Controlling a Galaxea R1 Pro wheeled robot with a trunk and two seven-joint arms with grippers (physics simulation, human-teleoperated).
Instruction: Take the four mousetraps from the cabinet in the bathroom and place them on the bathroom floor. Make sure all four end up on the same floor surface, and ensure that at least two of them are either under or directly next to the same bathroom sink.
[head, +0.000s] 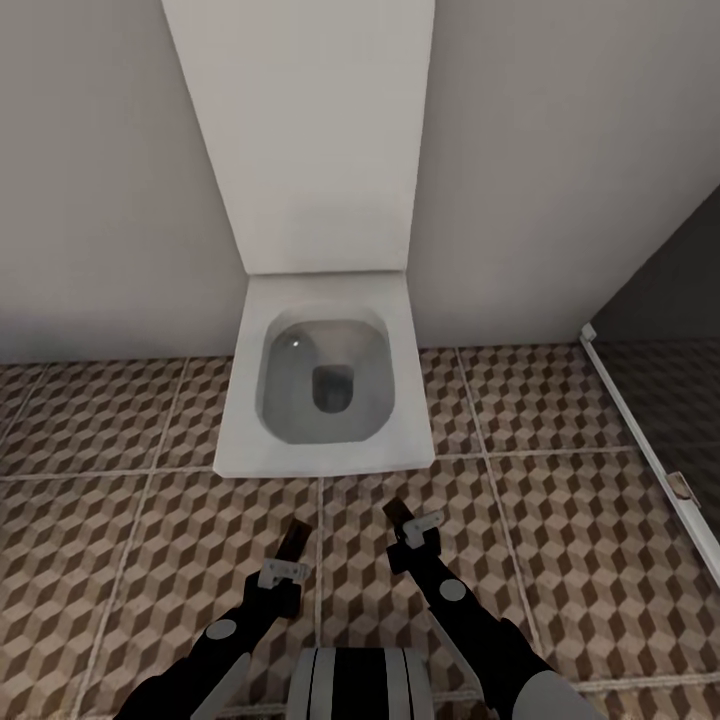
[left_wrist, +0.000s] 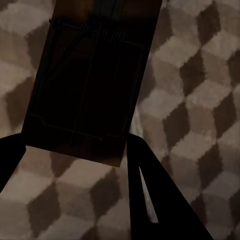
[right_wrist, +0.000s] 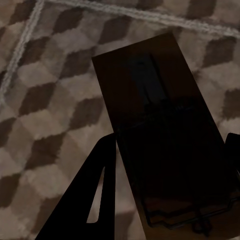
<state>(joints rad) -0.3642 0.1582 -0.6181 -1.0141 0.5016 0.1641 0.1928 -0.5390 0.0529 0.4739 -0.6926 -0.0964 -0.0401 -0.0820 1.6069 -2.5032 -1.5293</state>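
Two mousetraps are held above the bathroom floor (head: 150, 540), near a white toilet (head: 325, 400): the left gripper (head: 290, 555) grasps one mousetrap (head: 293, 541), the right gripper (head: 405, 530) another mousetrap (head: 396, 513).

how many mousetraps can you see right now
2. One mousetrap is held in the left hand, the other mousetrap in the right hand, both above the tiled floor before the toilet. Others may be elsewhere.
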